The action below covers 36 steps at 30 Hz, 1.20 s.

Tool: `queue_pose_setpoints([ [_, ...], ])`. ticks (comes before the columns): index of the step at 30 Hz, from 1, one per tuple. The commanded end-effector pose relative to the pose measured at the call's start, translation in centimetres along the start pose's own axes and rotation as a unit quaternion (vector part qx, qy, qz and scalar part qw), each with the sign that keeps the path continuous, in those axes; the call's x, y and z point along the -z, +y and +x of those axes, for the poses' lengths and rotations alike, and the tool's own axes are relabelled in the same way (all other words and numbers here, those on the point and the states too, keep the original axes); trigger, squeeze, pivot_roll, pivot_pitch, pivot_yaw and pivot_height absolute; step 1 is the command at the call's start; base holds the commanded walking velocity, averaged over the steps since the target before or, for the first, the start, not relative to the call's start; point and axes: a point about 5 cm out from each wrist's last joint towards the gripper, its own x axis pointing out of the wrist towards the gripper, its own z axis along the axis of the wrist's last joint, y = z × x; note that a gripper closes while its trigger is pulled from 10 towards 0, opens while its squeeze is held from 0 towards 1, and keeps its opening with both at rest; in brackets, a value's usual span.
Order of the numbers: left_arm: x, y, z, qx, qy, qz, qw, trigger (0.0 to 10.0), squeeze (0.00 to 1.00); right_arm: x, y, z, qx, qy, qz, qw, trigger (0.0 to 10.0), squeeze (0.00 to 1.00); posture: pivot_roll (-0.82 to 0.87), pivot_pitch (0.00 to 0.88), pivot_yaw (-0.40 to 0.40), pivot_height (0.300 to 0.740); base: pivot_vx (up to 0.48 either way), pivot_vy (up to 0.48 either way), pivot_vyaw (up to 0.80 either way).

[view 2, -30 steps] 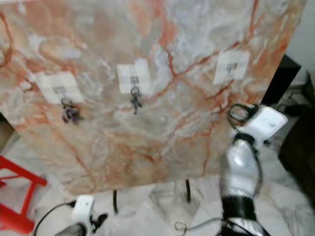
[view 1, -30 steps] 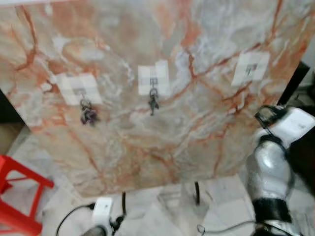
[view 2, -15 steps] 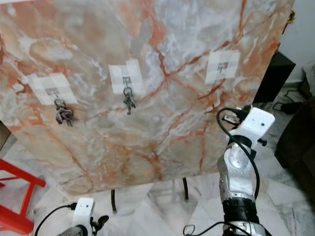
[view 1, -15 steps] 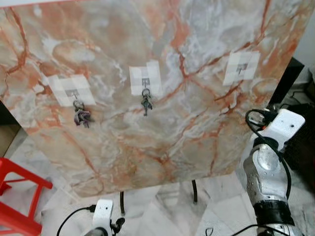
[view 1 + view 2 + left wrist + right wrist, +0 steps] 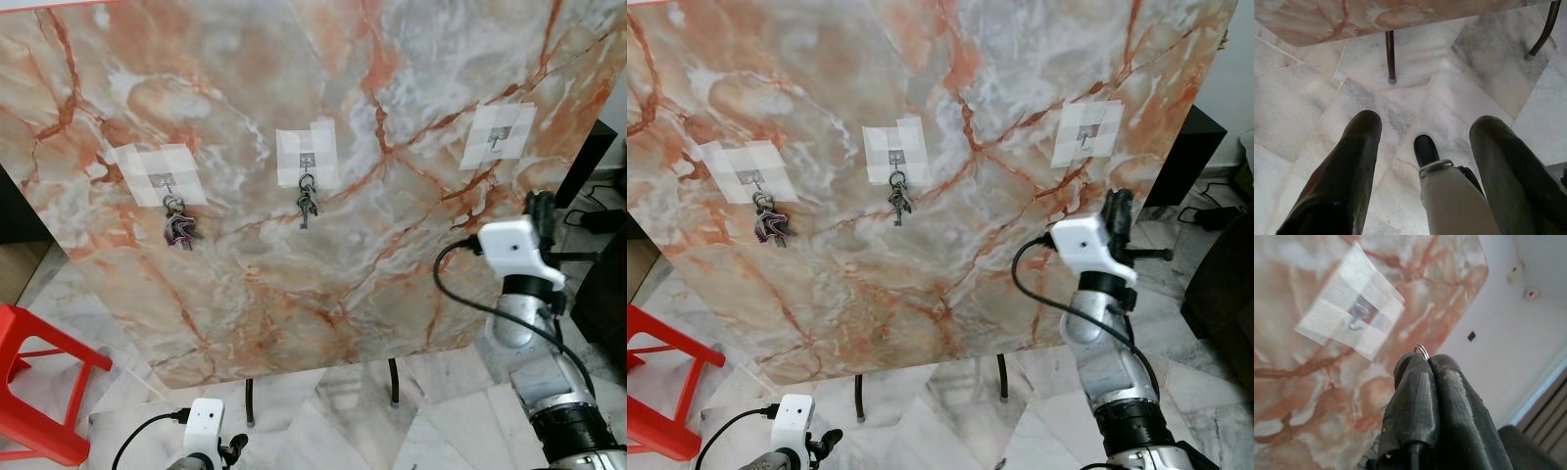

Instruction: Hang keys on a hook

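Right end effector [image 5: 1426,363] pinching key ring [image 5: 1421,350], marble board [image 5: 294,117]

We are finding no readable text, label, brand or number anywhere on the marble board [image 5: 294,294] or around it.

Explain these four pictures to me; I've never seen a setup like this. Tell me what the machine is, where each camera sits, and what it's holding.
This is a humanoid robot. The two wide pictures come from its head, looking at a marble board with three taped hooks. The left hook and the middle hook carry keys; the right hook is bare. The other two pictures come from wrist cameras. The right end effector, raised near the board, pinches a key ring below the bare hook. The left end effector hangs open over the floor.
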Motion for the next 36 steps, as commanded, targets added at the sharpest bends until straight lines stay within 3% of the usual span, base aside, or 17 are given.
queue_pose_setpoints([
  [1, 0.3, 0.1, -0.1, -0.001, 0.002, -0.002, 1.000, 10.0, 0.00, 0.3, 0.4, -0.2, -0.008, 0.001, -0.011, 1.000, 10.0, 0.00, -0.14, 0.014, 0.015, 0.740, 0.000, 0.000, 0.00],
  [6, 0.3, 0.1, -0.1, 0.000, 0.003, -0.003, 1.000, 10.0, 0.00, 1.4, 0.9, -0.5, -0.025, 0.047, 0.025, 0.998, 10.0, 0.00, -0.15, 0.010, 0.015, 0.740, 0.000, 0.000, 0.00],
  [8, 0.3, 0.1, -0.1, 0.001, 0.003, -0.003, 1.000, 10.0, 0.00, 2.0, 1.3, -0.7, -0.038, 0.081, 0.070, 0.993, 10.0, 0.00, -0.15, 0.005, 0.014, 0.740, 0.000, 0.000, 0.00],
  [11, 0.4, 0.1, -0.1, 0.002, 0.003, -0.003, 1.000, 10.0, 0.00, 3.6, 2.2, -1.6, -0.055, 0.163, 0.154, 0.973, 10.0, 0.00, -0.15, 0.003, 0.013, 0.740, 0.000, 0.000, 0.00],
  [14, 0.4, 0.1, -0.1, 0.002, 0.002, -0.005, 1.000, 10.0, 0.00, 4.6, 2.4, -2.3, -0.049, 0.199, 0.162, 0.965, 10.0, 0.00, -0.14, 0.001, 0.011, 0.740, 0.000, 0.000, 0.00],
  [28, 0.3, 0.1, -0.1, -0.001, 0.000, -0.006, 1.000, 10.0, 0.00, 4.6, 2.8, -2.3, -0.058, 0.199, 0.187, 0.960, 10.0, 0.00, -0.14, 0.021, 0.010, 0.740, 0.000, 0.000, 0.00],
  [36, 0.4, 0.2, -0.1, -0.006, 0.015, 0.006, 1.000, 10.0, 0.00, 4.8, 2.5, -2.1, -0.049, 0.199, 0.191, 0.960, 10.0, 0.00, -0.14, 0.028, 0.009, 0.740, 0.270, 0.000, 0.00],
])
